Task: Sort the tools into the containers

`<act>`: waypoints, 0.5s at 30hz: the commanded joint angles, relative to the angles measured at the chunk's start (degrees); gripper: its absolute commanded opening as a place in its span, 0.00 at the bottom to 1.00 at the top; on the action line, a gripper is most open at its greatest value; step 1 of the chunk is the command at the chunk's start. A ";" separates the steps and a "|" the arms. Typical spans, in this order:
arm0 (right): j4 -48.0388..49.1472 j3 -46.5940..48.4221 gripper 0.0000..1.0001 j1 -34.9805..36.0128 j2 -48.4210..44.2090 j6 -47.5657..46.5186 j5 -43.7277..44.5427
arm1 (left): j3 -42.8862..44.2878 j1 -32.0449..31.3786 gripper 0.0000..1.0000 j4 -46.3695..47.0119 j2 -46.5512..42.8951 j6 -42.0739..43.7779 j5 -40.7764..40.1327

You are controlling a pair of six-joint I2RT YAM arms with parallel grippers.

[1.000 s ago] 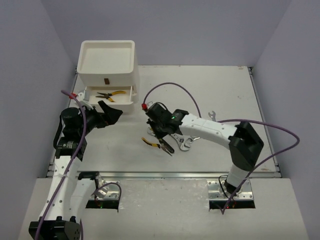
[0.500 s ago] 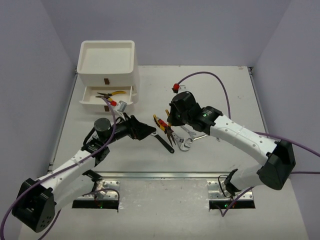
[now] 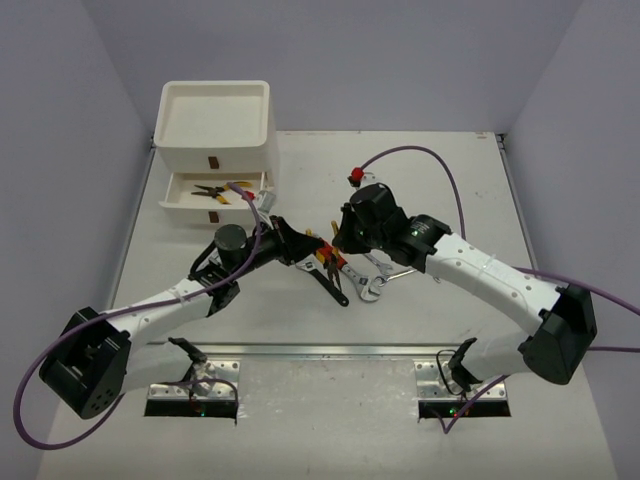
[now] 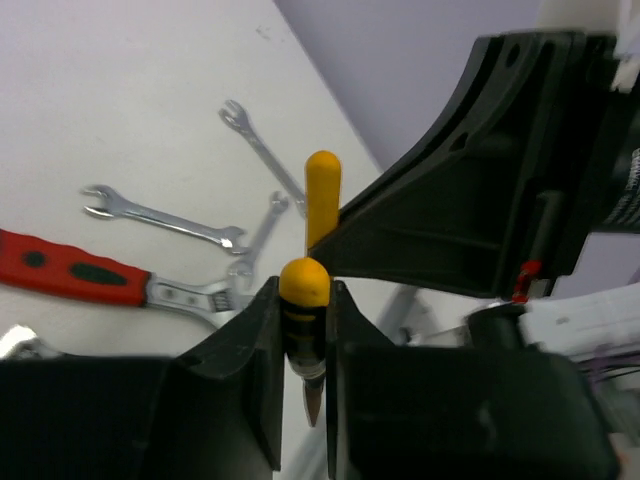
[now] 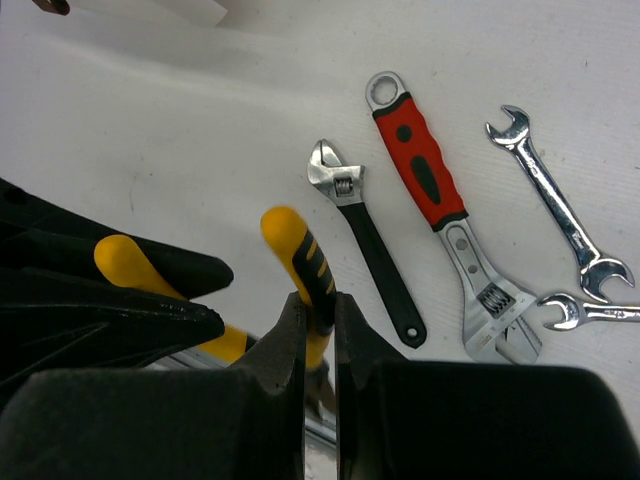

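Presently, item one: yellow-and-black pliers [image 5: 303, 255], at the middle of the top view, one handle in each of my grippers. Left gripper [image 4: 303, 305]: jaws narrow, pinched on a yellow handle tip, with the pliers' head showing between my blurred fingers. Right gripper [image 5: 318, 312]: jaws narrow, clamped on the striped handle, the joint out of sight below.

On the table [image 3: 420, 170], in the right wrist view:
- black-handled adjustable wrench [image 5: 370, 240], centre
- red-handled adjustable wrench [image 5: 420, 165], beside it
- combination wrenches [image 5: 555, 205], right, one cut off by the frame edge

White box unit [image 3: 240, 155], upper left of the top view. Its drawer [image 3: 185, 212] stands open and holds another pair of pliers [image 3: 212, 190], partly yellow and otherwise hard to make out.
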 commanded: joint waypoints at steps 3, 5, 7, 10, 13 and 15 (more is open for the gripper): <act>5.48 -0.20 0.00 -0.07 -2.63 1.65 -2.12 | 2.80 -0.90 0.00 6.24 0.15 -1.51 1.45; 5.47 -0.51 0.09 -0.22 -3.20 1.36 -1.16 | 3.04 -0.88 0.00 5.05 -0.83 -2.24 -0.39; 5.11 -1.03 0.45 -0.48 -3.85 0.80 0.32 | 3.59 -0.77 0.00 2.71 -2.04 -2.19 -3.10; 2.34 -1.53 0.99 -1.36 -5.39 0.43 4.41 | 5.49 0.06 0.00 -2.09 -4.10 -2.32 -6.97; -0.12 -3.38 0.99 -3.75 -9.52 -0.85 7.14 | 9.23 5.02 0.00 -9.10 -6.50 -4.25 -13.11; -0.37 -4.99 0.99 -4.65 -11.79 -1.70 8.26 | 10.80 9.05 0.00 -14.33 -7.86 -7.45 -14.34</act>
